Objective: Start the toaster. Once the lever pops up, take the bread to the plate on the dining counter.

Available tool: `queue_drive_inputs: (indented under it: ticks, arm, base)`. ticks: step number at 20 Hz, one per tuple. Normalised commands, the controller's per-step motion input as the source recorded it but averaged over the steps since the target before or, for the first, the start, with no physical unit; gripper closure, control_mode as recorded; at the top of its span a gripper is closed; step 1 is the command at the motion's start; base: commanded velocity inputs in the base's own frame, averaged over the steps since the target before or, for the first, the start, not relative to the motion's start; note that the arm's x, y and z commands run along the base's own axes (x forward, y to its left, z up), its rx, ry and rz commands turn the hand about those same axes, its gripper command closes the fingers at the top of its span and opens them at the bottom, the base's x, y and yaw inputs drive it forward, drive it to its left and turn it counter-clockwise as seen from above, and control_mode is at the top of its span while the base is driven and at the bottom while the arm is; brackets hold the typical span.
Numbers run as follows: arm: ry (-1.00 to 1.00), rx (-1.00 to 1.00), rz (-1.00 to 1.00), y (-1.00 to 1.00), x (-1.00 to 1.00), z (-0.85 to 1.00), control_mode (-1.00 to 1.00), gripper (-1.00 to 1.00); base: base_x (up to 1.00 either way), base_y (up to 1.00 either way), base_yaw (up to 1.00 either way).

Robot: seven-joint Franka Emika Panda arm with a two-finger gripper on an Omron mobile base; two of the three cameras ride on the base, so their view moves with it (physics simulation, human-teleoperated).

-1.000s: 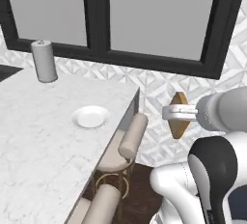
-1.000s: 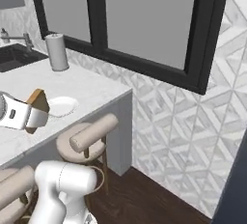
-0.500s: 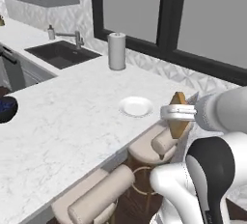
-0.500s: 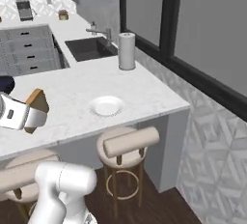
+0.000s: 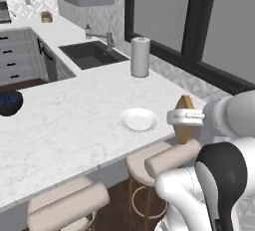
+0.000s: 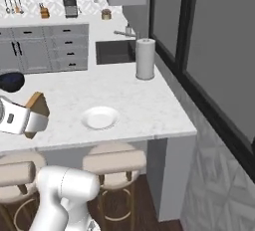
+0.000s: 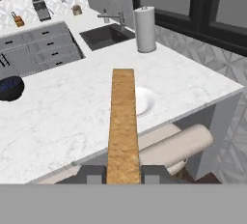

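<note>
**Bread in transit, short of the plate**

We carry the bread (image 7: 123, 126) edge-on, gripper (image 7: 123, 174) clamped on its near end. The plate (image 7: 144, 101) sits beyond it near the dining counter (image 5: 74, 120) edge, within reach for delivery, we judge.

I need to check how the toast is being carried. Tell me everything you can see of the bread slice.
The bread is one flat, square, tan-brown slice with a darker crust edge and a grainy toasted surface. It stands on edge, clamped between the fingers of the gripper, which touch both its faces; nothing else touches it. It hangs in the air over the stools, at the near edge of the dining counter, short of the white plate and not yet above it.
</note>
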Motion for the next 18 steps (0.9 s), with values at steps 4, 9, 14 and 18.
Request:
queue_drive_inputs:
  ticks: [4, 9, 14, 18]
  arm:
    - [0.00, 0.00, 0.00, 0.00, 0.00, 0.00, 1.00, 1.00]
    - [0.00, 0.00, 0.00, 0.00, 0.00, 0.00, 1.00, 1.00]
    - [0.00, 0.00, 0.00, 0.00, 0.00, 0.00, 1.00, 1.00]
    - [0.00, 0.00, 0.00, 0.00, 0.00, 0.00, 1.00, 1.00]
  base:
    - [0.37, -0.63, 0.28]
    - [0.36, -0.32, 0.40]
    - [0.31, -0.24, 0.34]
    - [0.27, -0.06, 0.11]
